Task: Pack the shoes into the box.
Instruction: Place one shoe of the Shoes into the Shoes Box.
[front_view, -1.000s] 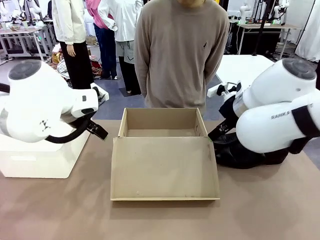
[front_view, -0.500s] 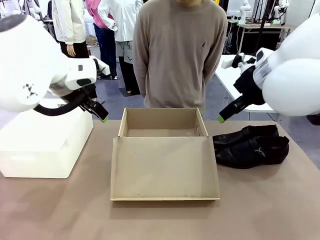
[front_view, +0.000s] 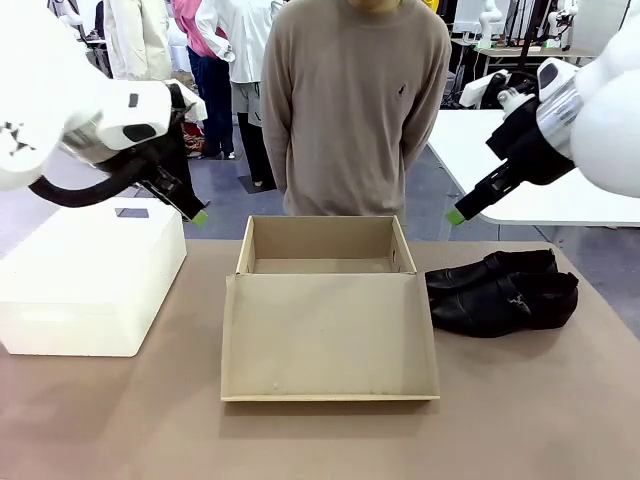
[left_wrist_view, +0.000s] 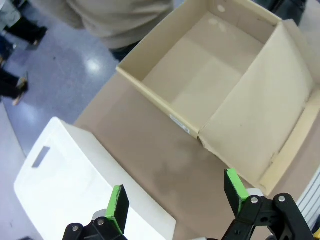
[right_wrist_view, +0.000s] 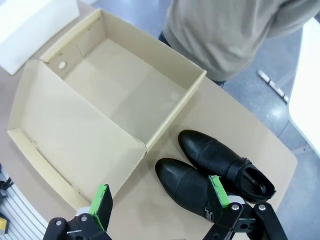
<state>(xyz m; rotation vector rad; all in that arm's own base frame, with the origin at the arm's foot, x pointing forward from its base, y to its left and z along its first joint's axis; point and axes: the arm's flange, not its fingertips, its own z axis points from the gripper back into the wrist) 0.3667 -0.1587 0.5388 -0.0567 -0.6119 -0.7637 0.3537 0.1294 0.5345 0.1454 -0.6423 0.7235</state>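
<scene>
The tan cardboard box stands open and empty mid-table, its lid flap folded flat toward me. Two black leather shoes lie side by side on the table just right of it, toes toward the box. My left gripper hangs open in the air above the box's far left corner. My right gripper hangs open above the far right corner, over the shoes. In the left wrist view the gripper looks down at the box. In the right wrist view the gripper is high over the shoes and box.
A larger white box sits at the table's left, under my left arm. A person in a beige sweater stands at the far edge behind the box, hands behind the back. The brown table stretches in front.
Both arms have risen and drawn back from the table. The right arm lifted off the shoes, which now show fully. Box and shoes have not moved.
</scene>
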